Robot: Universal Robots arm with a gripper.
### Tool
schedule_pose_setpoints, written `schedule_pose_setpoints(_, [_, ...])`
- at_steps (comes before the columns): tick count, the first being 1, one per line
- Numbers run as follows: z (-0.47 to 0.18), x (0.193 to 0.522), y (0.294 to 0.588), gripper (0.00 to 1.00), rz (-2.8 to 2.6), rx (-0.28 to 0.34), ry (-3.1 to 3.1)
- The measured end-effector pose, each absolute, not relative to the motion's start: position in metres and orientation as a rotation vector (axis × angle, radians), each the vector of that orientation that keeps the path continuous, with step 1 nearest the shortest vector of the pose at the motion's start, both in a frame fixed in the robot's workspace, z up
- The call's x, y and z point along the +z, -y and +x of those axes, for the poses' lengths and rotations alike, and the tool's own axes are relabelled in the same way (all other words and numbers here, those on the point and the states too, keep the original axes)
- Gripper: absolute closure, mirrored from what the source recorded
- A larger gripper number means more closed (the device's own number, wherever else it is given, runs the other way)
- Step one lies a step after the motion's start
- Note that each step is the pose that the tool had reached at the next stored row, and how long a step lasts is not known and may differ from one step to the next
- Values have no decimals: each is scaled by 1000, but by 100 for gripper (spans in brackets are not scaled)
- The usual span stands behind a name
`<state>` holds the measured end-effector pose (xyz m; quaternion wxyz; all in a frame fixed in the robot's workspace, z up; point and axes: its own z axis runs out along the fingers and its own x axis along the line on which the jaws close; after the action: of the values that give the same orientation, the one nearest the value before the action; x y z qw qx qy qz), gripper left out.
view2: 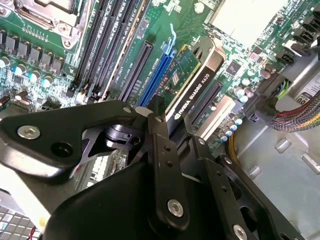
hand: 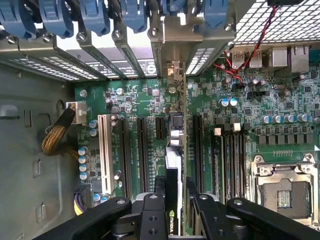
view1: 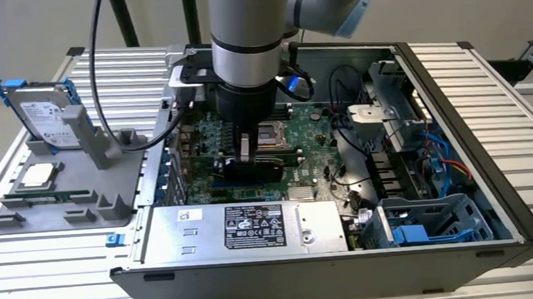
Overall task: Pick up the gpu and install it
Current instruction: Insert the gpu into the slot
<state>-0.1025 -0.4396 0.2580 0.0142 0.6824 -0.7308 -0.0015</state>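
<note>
Exterior view first: the arm (view1: 245,32) reaches straight down into the open computer case (view1: 490,177), and the gripper (view1: 247,163) is low over the green motherboard (view1: 317,136). Its two black fingers are clenched on the gpu (view1: 260,169), which stands on its edge above the motherboard, beside the processor socket (view1: 273,135).

In the second wrist view the gripper (view2: 172,135) pinches the gpu (view2: 192,87) between its fingers (view2: 162,150). The card is upright, with the black shroud on one side and the green board on the other, and its lower edge is at the blue slot (view2: 159,75) of the motherboard (view2: 160,30). I cannot tell if the card is fully seated there.

In the first wrist view the gpu (hand: 173,165) is seen from above as a thin line on the motherboard (hand: 235,120), between the long black slots (hand: 142,150). Its far end reaches the rear wall of the case, near the blue latches (hand: 125,12).

Outside the computer case, on the exterior view's left, a grey holder (view1: 61,197) stands on the table (view1: 50,253) with a hard drive (view1: 47,114) upright in it.
</note>
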Motion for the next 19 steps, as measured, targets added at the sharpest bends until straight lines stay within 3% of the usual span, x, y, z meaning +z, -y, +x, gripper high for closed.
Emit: schedule_pose_setpoints(19, [-105, 253, 435, 100, 2163, -3, 2239])
